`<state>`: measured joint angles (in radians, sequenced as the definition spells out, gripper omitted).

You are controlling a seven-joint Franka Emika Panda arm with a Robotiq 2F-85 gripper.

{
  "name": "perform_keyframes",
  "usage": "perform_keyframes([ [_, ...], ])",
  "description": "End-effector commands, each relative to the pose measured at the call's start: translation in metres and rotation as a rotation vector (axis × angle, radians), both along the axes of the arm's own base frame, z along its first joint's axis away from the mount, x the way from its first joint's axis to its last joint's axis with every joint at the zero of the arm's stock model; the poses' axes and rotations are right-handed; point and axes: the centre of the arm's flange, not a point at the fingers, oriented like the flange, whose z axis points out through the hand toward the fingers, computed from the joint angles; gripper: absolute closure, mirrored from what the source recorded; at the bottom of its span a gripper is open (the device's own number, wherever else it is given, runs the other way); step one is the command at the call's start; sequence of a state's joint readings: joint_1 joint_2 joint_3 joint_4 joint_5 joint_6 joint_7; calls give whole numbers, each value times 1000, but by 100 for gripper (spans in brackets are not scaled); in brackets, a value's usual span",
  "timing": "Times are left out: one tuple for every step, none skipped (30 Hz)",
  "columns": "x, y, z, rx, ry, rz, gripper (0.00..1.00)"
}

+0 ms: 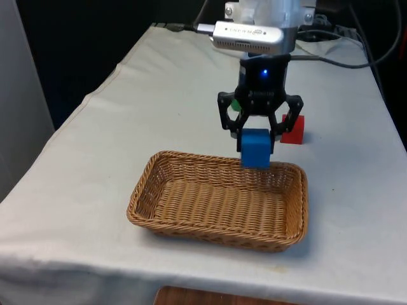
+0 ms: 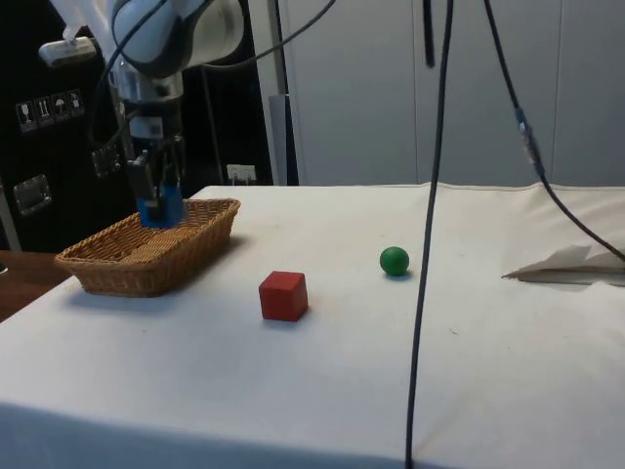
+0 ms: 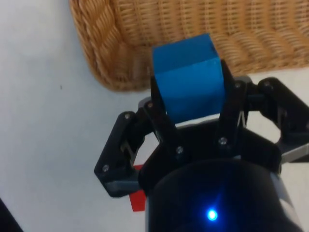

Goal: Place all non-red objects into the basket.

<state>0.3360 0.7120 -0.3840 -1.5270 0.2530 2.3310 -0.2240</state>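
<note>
Nearest to us in the front view sits the wicker basket (image 1: 219, 203), and as far as we can see its woven floor holds nothing yet. Just above its far rim, towards the front view's right corner, we find the gripper (image 1: 257, 136) with its jaws closed firmly on the blue cube (image 1: 256, 148), which hangs clear of the wicker; in the wrist view the blue cube (image 3: 188, 79) sits squarely between the black fingers (image 3: 161, 118), with the basket's rim (image 3: 104, 63) beneath it. The side view agrees: the blue cube (image 2: 159, 209) hovers over the basket's edge (image 2: 146, 256), not resting inside.

Beyond the basket, on the cloth-covered table (image 1: 127, 127), we see the red cube (image 1: 293, 129), which we judge should stay where it is. The green ball (image 2: 395, 260) lies further off still, well apart from the basket.

So we judge the task about half under way: the blue cube is carried but not yet released, and the green ball remains to be fetched.
</note>
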Motion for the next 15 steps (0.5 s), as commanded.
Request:
perform_keyframes([
  [4, 0, -3, 4, 8, -3, 98],
  [9, 0, -6, 1, 3, -5, 98],
  [11, 0, -7, 0, 2, -6, 98],
  [14, 0, -8, -1, 0, -7, 98],
  [16, -1, -9, -2, -4, -7, 98],
  [12, 0, -8, -8, -11, -4, 98],
  [18, -2, -11, -4, -5, -8, 98],
  [20, -3, -13, -4, -6, -8, 98],
  [24, -5, -15, -7, -11, -9, 98],
  [26, -6, -17, -7, -14, -9, 98],
  [27, -8, -19, -9, -15, -9, 98],
  [29, -9, -21, -10, -16, -11, 98],
  [30, -10, -23, -10, -18, -11, 98],
  [31, -12, -25, -11, -19, -12, 98],
  [29, -10, -23, -18, -25, -12, 98],
])
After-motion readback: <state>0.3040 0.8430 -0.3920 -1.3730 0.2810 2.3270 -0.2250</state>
